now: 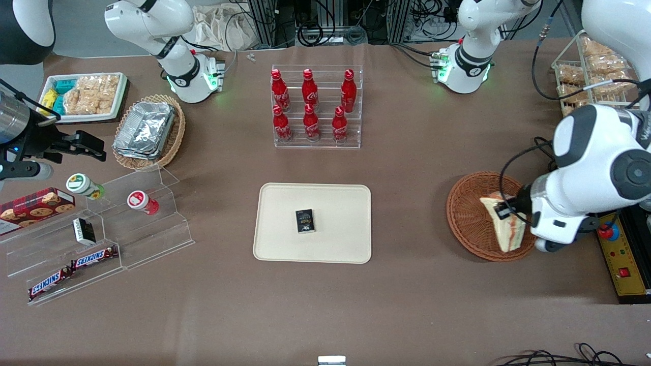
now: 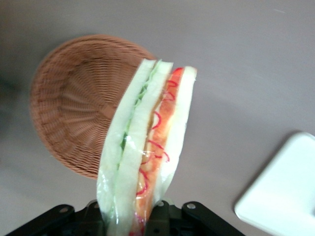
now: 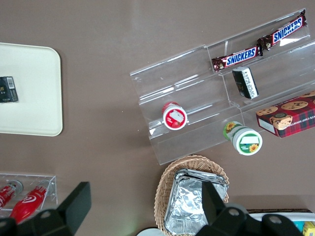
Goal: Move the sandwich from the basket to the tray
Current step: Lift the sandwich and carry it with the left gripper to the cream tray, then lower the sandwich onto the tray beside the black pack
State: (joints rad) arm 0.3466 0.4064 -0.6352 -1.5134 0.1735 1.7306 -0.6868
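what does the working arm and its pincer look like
The left arm has glossy white rounded shells with dark grey joint caps and a black cable looped alongside. Its base carries a black ring and a green light. The pincer, above the basket, is black.

Even, bright overhead light, soft shadows; the wrist close-up is slightly blurred

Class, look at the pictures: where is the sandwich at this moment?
The sandwich is held in the working arm's hand, lifted well above the brown basket, at the working arm's end of the table.
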